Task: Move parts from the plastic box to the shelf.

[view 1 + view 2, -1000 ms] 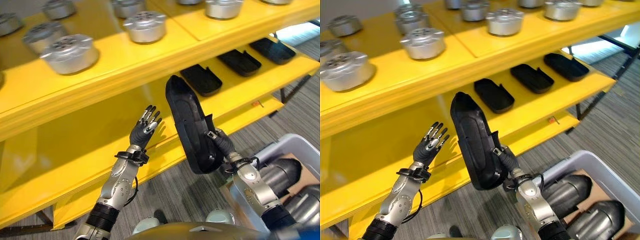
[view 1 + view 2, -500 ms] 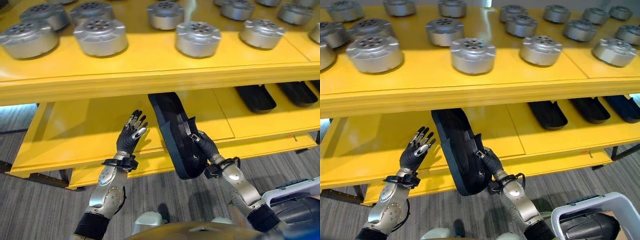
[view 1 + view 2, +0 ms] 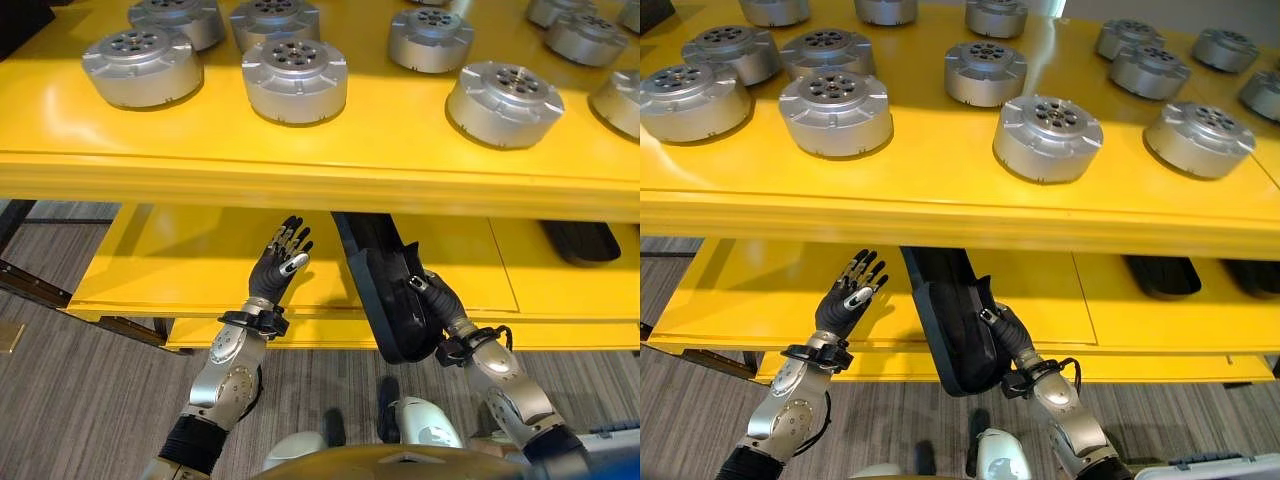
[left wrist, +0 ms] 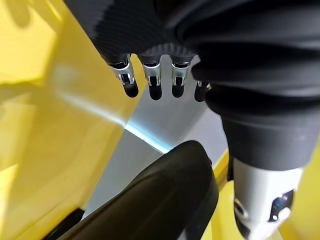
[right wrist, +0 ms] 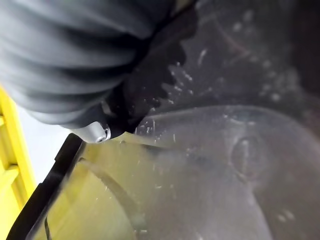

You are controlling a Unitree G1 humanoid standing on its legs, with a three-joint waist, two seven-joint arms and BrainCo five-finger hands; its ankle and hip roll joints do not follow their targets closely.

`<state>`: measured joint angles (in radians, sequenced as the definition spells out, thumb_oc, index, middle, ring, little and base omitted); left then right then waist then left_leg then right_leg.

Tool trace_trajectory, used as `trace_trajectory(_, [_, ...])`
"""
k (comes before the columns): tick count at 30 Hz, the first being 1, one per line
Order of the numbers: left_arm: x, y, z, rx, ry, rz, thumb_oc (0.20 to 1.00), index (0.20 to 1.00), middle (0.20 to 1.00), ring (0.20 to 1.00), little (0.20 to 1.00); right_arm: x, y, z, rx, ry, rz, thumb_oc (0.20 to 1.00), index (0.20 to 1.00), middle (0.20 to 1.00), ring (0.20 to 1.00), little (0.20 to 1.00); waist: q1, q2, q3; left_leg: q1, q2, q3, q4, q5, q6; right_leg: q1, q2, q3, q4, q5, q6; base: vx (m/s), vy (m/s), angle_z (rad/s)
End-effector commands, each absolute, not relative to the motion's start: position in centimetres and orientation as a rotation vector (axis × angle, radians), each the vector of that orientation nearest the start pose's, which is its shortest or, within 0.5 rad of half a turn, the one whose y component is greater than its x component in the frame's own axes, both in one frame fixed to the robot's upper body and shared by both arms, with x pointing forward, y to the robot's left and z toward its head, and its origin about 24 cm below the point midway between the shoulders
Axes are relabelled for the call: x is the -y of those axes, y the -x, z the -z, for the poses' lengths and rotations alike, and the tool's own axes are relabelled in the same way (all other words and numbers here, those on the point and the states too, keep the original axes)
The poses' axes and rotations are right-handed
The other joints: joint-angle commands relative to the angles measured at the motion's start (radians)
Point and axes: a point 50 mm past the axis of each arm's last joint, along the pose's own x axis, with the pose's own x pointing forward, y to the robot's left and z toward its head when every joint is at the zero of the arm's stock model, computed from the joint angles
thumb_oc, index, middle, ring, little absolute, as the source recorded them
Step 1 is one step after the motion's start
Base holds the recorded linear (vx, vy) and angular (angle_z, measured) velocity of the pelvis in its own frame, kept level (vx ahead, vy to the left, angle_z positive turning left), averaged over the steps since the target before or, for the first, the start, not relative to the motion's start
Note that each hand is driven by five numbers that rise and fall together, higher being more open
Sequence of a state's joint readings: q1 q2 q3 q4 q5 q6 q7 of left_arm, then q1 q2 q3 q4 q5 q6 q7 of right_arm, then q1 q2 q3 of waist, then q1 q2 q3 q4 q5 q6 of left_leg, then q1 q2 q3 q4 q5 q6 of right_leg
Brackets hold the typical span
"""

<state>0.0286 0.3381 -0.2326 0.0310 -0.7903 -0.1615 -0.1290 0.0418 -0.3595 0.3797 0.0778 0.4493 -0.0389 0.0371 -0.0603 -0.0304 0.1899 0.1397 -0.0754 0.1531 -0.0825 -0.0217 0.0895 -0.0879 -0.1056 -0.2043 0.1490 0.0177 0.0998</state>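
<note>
Gripping black part [image 3: 385, 300], right robot hand [image 3: 437, 300]

No readable text, label, number or sign showing anywhere in views.

Top shelf [image 3: 300, 170] overhangs; lower shelf [image 3: 190, 260] bare left
</note>
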Motion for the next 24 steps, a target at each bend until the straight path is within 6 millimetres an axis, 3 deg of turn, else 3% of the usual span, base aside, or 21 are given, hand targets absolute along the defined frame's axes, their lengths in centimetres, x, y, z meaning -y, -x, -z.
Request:
trace_trajectory(1, [-15.1,-24.6,-6.3,0.118,0.414,0.369,1.000,1.000,1.000,1.000,1.000,12.9,-24.3,-3.4,-0.040,-0.153,-0.331,0.200,0.200,0.200,0.200,0.200,-0.015,0.001,-0.003,-0.003,0.064,0.068,-0.005,-0.019,-0.019,0.043,0.041,0.089,0.013,0.000,0.011,0.04,-0.208,0.22])
trace_trajectory(6, [-15.3,-24.5,-6.2,0.113,0.433,0.340,1.000,1.000,1.000,1.000,1.000,13.4,-24.3,-2.8,-0.078,-0.143,-0.300,0.200,0.200,0.200,0.200,0.200,-0.020,0.006,-0.004,0.017,0.074,0.070,-0.005,-0.022,-0.035,0.082,0.028,0.095,-0.045,-0.010,0.006,0.05,-0.165,0.16])
trace_trajectory(9, [-16.2,-23.8,-6.5,0.141,0.451,0.281,1.000,1.000,1.000,1.000,1.000,13.5,-24.2,-1.9,-0.134,-0.087,-0.307,0.200,0.200,0.200,0.200,0.200,0.002,0.011,-0.012,0.032,0.115,0.140,0.006,-0.013,-0.066,0.138,0.006,-0.007,-0.077,-0.025,-0.003,0.06,-0.274,-0.10])
trace_trajectory(15, [-16.3,-23.8,-6.6,0.155,0.486,0.232,1.000,1.000,1.000,1.000,1.000,13.9,-24.1,-1.0,-0.189,-0.040,-0.273,0.200,0.200,0.200,0.200,0.200,-0.005,0.012,-0.010,0.021,0.138,0.185,0.065,-0.034,-0.091,0.174,0.028,-0.050,-0.094,-0.064,-0.036,0.00,-0.166,-0.40])
trace_trajectory(18, [-15.9,-23.9,-6.6,0.160,0.514,0.243,1.000,1.000,1.000,1.000,1.000,14.9,-24.4,-0.7,-0.206,-0.022,-0.194,0.200,0.200,0.200,0.200,0.200,-0.016,0.008,0.002,-0.028,0.182,0.246,0.183,-0.049,-0.111,0.176,0.016,-0.078,-0.077,-0.076,-0.058,-0.08,-0.089,0.14])
trace_trajectory(23, [-15.4,-24.0,-6.3,0.159,0.535,0.246,1.000,1.000,1.000,1.000,1.000,15.6,-24.8,-0.3,-0.220,-0.014,-0.142,0.200,0.200,0.200,0.200,0.200,-0.028,0.016,0.003,-0.030,0.252,0.245,0.175,0.009,-0.143,0.170,0.013,-0.079,-0.043,-0.104,-0.079,-0.01,0.051,0.19])
trace_trajectory(24, [-15.4,-23.9,-6.2,0.159,0.539,0.244,1.000,1.000,1.000,1.000,1.000,15.6,-24.9,-0.4,-0.223,-0.014,-0.149,0.200,0.200,0.200,0.200,0.200,-0.033,0.022,0.000,-0.028,0.300,0.231,0.160,0.085,-0.174,0.171,0.015,-0.073,-0.036,-0.116,-0.088,0.02,0.139,0.04])
